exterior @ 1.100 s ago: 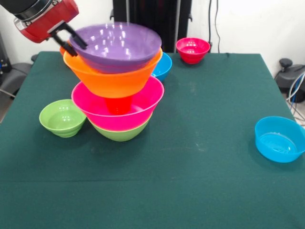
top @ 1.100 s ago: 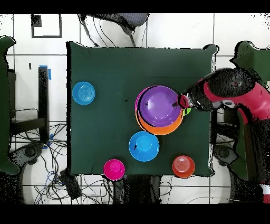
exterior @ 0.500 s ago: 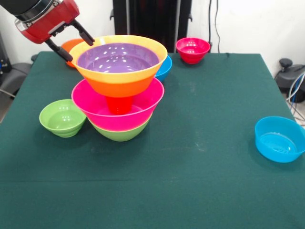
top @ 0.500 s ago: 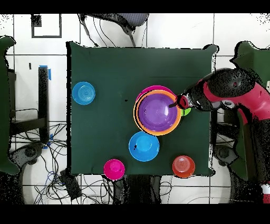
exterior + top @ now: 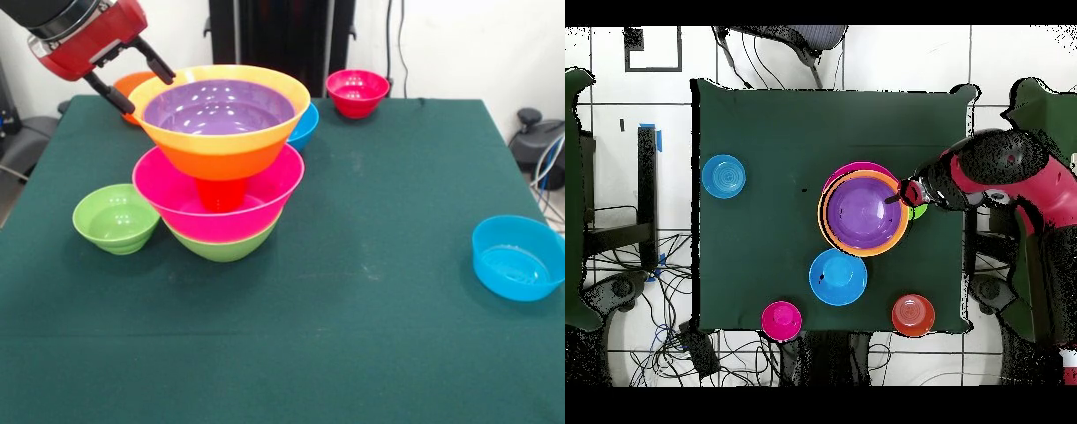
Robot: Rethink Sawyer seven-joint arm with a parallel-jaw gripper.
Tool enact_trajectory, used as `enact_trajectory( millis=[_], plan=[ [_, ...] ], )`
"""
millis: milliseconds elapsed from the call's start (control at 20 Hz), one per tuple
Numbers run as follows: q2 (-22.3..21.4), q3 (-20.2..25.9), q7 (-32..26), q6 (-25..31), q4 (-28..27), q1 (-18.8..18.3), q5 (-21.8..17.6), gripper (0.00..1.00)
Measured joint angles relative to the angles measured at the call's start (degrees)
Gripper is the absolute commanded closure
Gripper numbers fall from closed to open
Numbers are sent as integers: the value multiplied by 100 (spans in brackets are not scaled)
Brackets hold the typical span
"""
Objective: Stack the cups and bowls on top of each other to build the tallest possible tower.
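Red gripper (image 5: 131, 69) spread open, empty, just beside the tower's (image 5: 218, 159) top rim. Purple bowl (image 5: 218, 108) nested in the orange bowl (image 5: 221, 146), on a red cup (image 5: 221, 193) inside the pink bowl (image 5: 218, 208), green bowl (image 5: 222, 248) lowest, on the surface (image 5: 371, 291).

Dark green table (image 5: 371, 291), bowl tower (image 5: 221, 159), loose green (image 5: 116, 217), blue (image 5: 517, 258), red bowls (image 5: 357, 93)

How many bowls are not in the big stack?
5. A small green plastic bowl beside the stack, a blue one alone near the table's edge, another blue one behind the stack, and a red-pink one and an orange one at the table's far edge.
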Motion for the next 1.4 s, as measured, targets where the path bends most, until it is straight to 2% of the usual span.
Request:
enact_trajectory(
  millis=[700, 1400],
  plan=[
    [-55, 0, 0, 0, 2, 8, -1, 0],
    [-383, 0, 0, 1, 1, 31, -15, 0]
  ],
)
